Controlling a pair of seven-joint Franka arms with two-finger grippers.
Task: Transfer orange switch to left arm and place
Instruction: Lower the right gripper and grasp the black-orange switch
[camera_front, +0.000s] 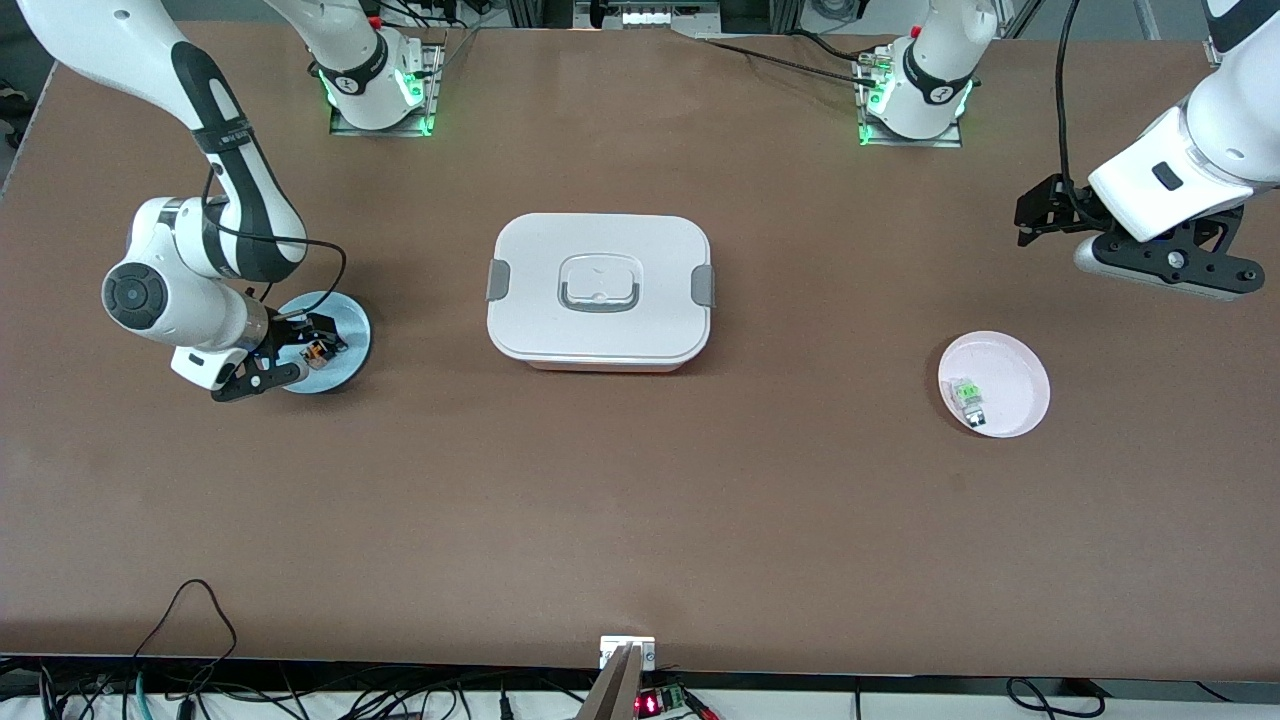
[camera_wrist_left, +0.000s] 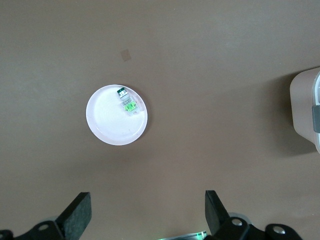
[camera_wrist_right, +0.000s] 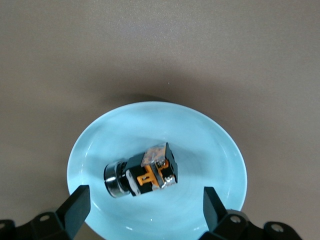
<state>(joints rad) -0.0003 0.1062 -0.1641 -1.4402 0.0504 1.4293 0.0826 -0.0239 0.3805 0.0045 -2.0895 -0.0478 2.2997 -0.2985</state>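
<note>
Lying on its side, orange switch (camera_wrist_right: 141, 171) points sideways.

Right gripper (camera_front: 305, 352) lowered, left gripper (camera_front: 1040, 215) raised; both agape.

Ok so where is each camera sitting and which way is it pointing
Front view: high across the table, facing both arms; box mid-table, right gripper open above the blue plate, left gripper open, waiting.
Left wrist view: looks down at the pink plate holding the green switch; own fingertips show.
Right wrist view: looks down at the orange switch on the blue plate; own fingertips show.
Shared: front and left wrist views both show the box.
</note>
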